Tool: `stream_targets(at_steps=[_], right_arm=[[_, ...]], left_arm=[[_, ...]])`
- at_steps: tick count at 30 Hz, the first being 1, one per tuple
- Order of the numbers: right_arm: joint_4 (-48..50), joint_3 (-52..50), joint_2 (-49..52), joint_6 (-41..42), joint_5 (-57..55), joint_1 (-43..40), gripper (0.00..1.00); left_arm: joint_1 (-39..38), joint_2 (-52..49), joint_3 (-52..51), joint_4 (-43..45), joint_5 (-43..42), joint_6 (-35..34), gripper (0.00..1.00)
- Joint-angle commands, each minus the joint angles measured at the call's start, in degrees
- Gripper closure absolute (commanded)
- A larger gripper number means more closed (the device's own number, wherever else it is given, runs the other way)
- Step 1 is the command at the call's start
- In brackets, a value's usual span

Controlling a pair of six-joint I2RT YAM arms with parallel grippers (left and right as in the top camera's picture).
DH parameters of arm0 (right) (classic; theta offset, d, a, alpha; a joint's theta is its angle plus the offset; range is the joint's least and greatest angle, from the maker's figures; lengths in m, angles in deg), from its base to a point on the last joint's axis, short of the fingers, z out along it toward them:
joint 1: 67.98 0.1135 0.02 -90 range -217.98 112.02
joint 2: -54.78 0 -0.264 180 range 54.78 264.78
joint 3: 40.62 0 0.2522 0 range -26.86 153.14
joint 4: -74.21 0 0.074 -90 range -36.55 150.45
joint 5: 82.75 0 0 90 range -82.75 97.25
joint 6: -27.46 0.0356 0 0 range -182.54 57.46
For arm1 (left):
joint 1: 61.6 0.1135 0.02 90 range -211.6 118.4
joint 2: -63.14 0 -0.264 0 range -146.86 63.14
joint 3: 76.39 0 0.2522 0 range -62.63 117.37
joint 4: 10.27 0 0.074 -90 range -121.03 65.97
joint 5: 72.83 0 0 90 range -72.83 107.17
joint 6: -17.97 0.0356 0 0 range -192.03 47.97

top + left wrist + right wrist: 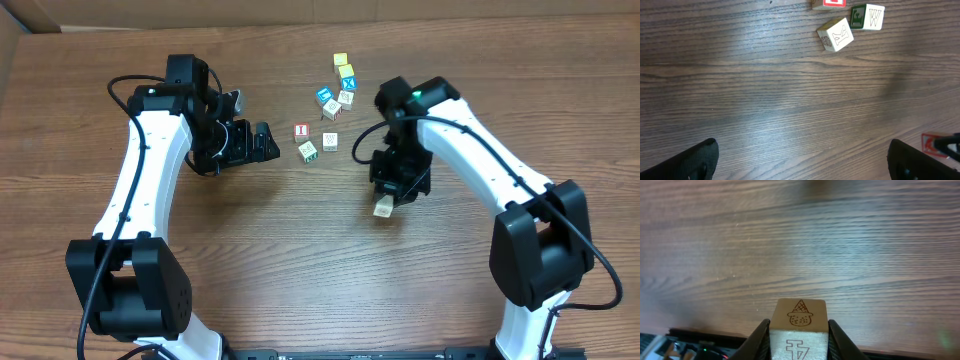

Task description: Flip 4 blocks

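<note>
- The right gripper (799,330) pinches a cream block (800,314) by two opposite side faces, low over the table (300,250). The block does not touch the wood.
- The left gripper (265,141) stands wide and empty, near the red block (301,131), green block (308,150) and pale block (330,141).
- These wooden cubes are likely light, rigid and smooth. Flat opposite faces, gripped centrally, should hold best.

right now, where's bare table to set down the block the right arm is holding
Widest free patch: the near table between the two arm bases, in front of the held block in the right fingers. The far-right corner beyond the right arm is bare. Crowded: the block cluster between the left fingers and the right arm.
</note>
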Motion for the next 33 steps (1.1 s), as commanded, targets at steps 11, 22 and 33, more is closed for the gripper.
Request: stream_targets(at_steps=[11,22,33], right_arm=[[2.6,1.1,-2.1,-0.7,-1.7,2.6,0.00],[5.9,-1.9,-2.1,0.0,-1.6,4.7,0.33],[17.2,-7.2,-2.1,-0.3,-14.9,13.0,0.19]], left_arm=[[0.3,-0.8,1.1,0.1,0.4,-0.8,0.00],[0.3,-0.8,1.1,0.1,0.4,-0.8,0.00],[0.3,-0.8,1.1,0.1,0.4,-0.8,0.00]])
